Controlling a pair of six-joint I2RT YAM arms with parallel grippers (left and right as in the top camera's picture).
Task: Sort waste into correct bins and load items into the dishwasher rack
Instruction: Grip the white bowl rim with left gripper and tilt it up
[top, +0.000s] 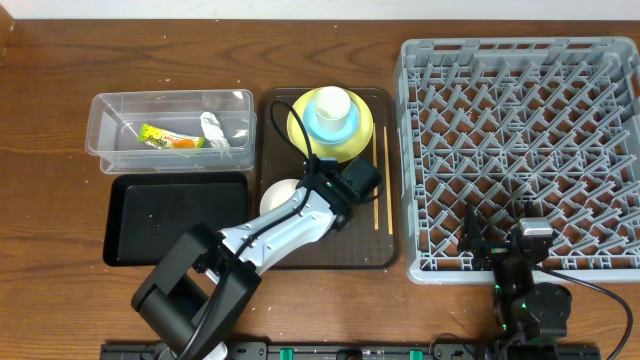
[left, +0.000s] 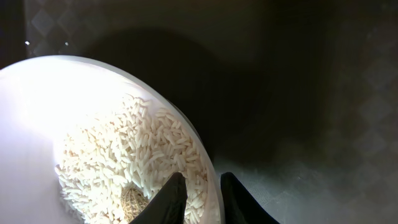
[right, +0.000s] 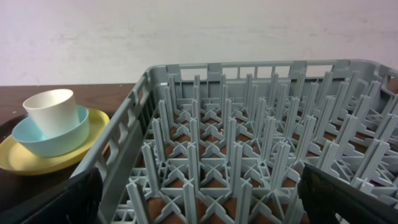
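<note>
A white bowl (top: 277, 196) holding loose rice (left: 137, 155) sits on the brown serving tray (top: 300, 255). My left gripper (top: 304, 190) is part open around the bowl's right rim (left: 202, 180), one finger inside on the rice and one outside. The yellow plate (top: 360, 135) carries the light blue bowl (top: 312, 128) with the white cup (top: 333, 104) in it. Chopsticks (top: 382, 180) lie along the tray's right side. The clear tub (top: 110, 115) holds the wrapper (top: 170, 138) and tissue (top: 213, 130). The black tray (top: 175, 215) is in front of it. My right gripper (top: 498, 248) is open and empty over the grey rack's (top: 520, 130) front edge (right: 199, 193).
The rack (right: 249, 124) holds no items and fills the right side of the table. The plate, blue bowl and cup stack (right: 53, 127) shows left of the rack in the right wrist view. Bare wooden tabletop (top: 50, 70) lies left of and behind the bins.
</note>
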